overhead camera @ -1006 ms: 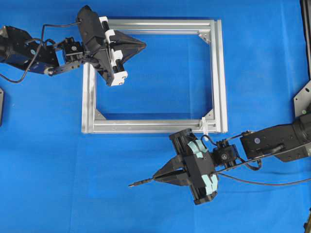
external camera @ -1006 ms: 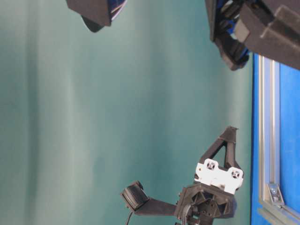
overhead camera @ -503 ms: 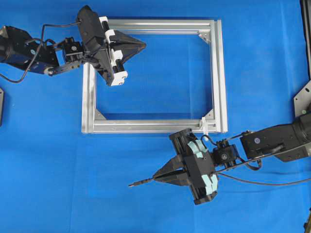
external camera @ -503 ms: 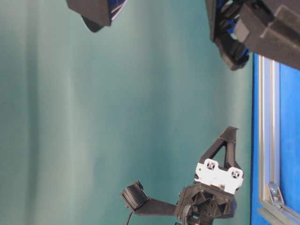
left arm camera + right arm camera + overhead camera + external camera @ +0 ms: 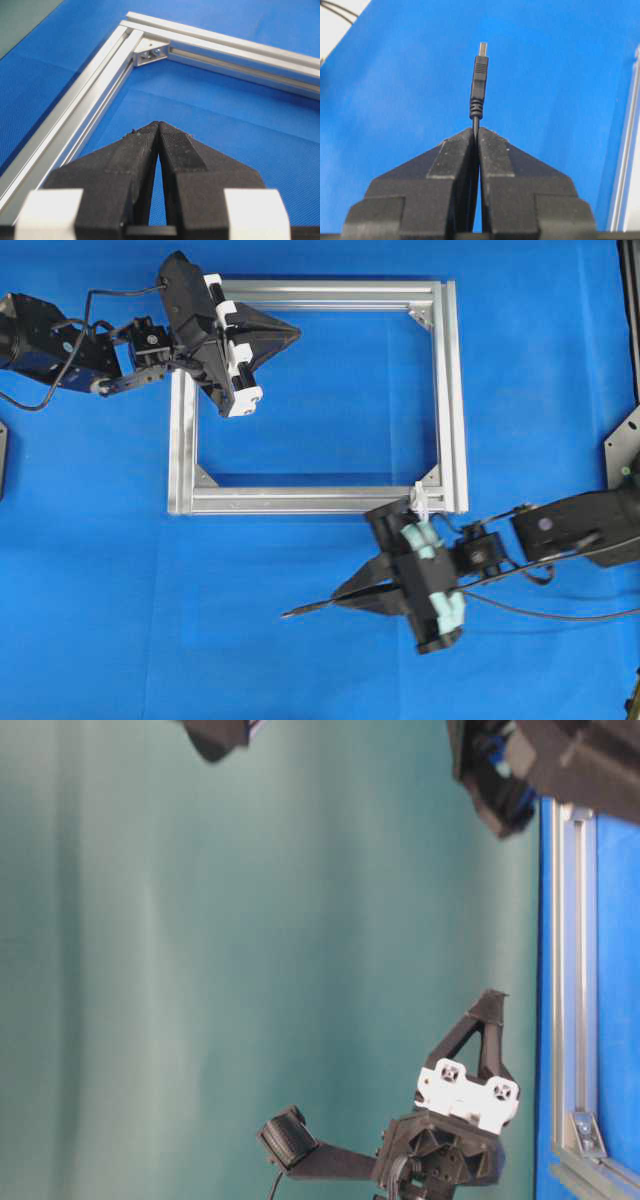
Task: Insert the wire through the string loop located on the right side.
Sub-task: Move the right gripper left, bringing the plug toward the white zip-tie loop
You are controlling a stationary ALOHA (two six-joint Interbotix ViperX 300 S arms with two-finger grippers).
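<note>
as before gripping the wire (image 5: 305, 609), right claw (image 5: 345, 598) shifted rightward.

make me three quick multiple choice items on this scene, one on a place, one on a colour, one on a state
1. Where is the small white string loop?
A. on the near bar of the silver aluminium frame, by its right corner
B. on the frame's far left corner
C. lying loose on the blue table cover

2. What colour is the plug tip of the thin black wire?
A. white
B. red
C. black with a small metal end

3. How do the jaws of the right gripper stand?
A. wide open, empty
B. shut on the wire just behind its plug
C. shut on the frame

Answers:
1. A, the overhead view shows it sticking up from that bar, next to the corner bracket.
2. C, the right wrist view shows a dark plug with a pale metal end.
3. B, the right wrist view shows the jaws pressed together with the wire coming out between them.
</note>
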